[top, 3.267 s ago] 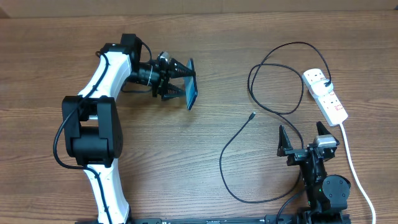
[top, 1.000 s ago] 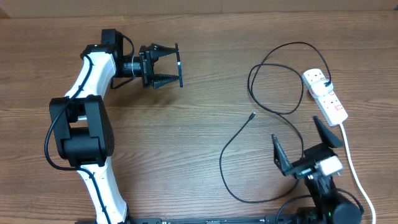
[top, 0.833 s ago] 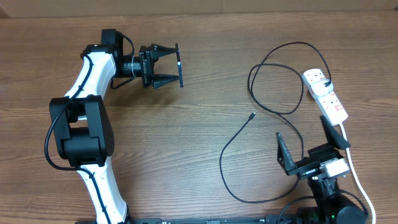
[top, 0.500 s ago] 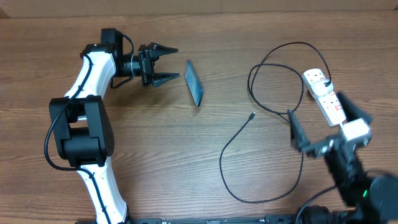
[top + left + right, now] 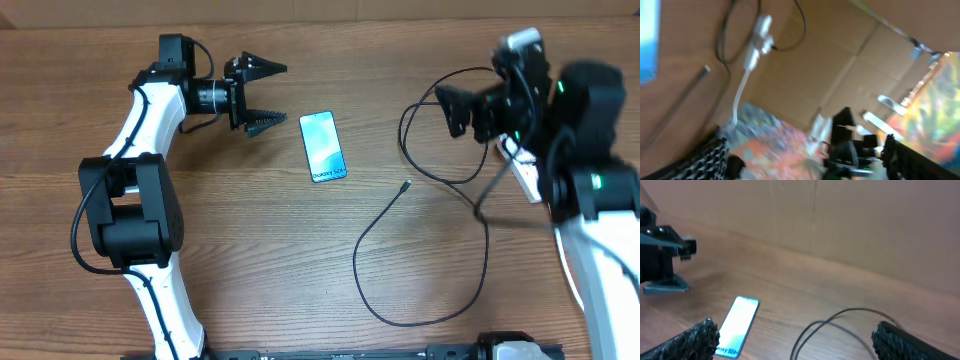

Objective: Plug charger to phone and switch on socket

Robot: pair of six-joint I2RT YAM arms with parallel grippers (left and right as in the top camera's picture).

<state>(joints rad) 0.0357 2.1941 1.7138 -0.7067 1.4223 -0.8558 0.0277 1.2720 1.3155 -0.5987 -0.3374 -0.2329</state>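
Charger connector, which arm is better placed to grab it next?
Probably right: the right gripper, open, is nearer the connector; the left gripper, also open, sits beyond the phone.

- L arm (image 5: 150, 112): white shells, black joints, black cable looped beside the big black joint.
- L gripper (image 5: 285, 95): black, tapers to points, ribbed inner faces.
- R arm (image 5: 590, 100): black housing, green LEDs, white lower link, small white block; blurred.
- R fingers (image 5: 692, 341): black, knurled.
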